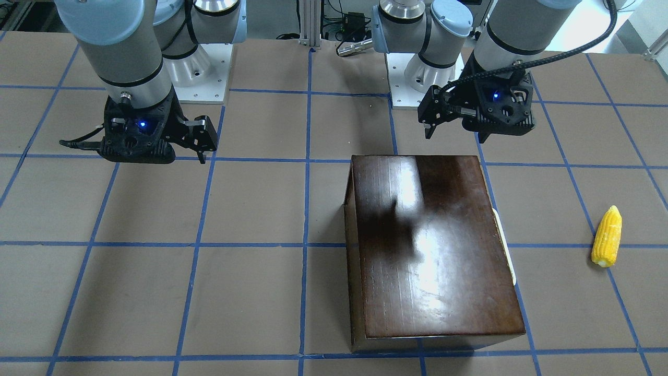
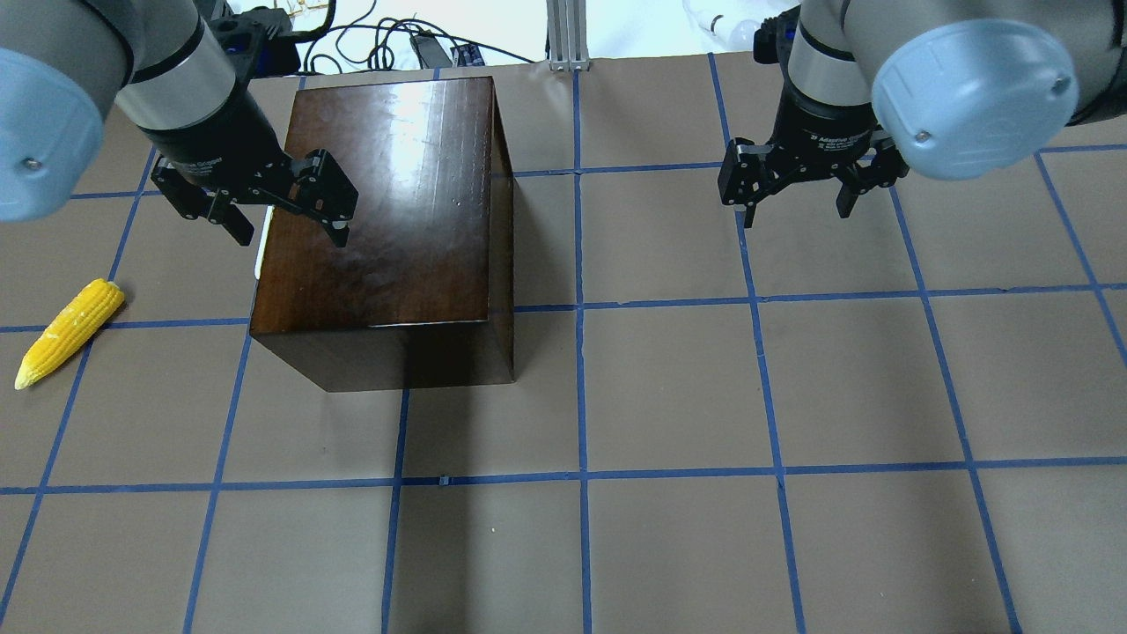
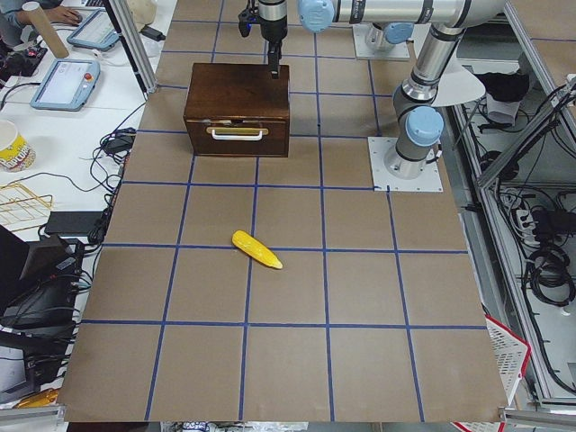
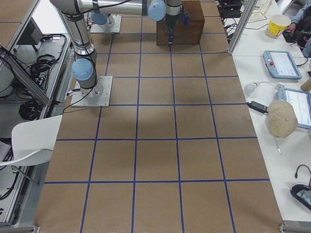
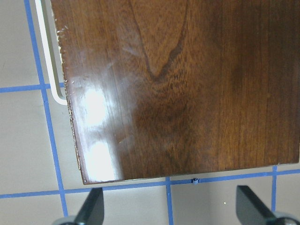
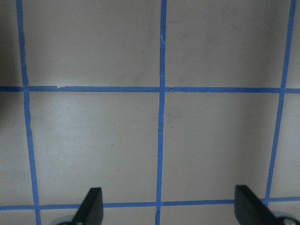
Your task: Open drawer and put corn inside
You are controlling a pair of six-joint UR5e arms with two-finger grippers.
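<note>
The glossy dark-brown box stands on the table, and also shows in the front view. Its drawer is shut, its front with the whitish handle facing the robot's left. The handle shows as a strip in the left wrist view. The yellow corn lies on the table left of the box, also seen in the front view and the left side view. My left gripper is open and empty above the box's handle-side edge. My right gripper is open and empty over bare table, well right of the box.
The brown table top carries a blue tape grid. The two arm bases stand at the robot's side. An operator desk with tablets and a cup runs along the table side opposite the robot.
</note>
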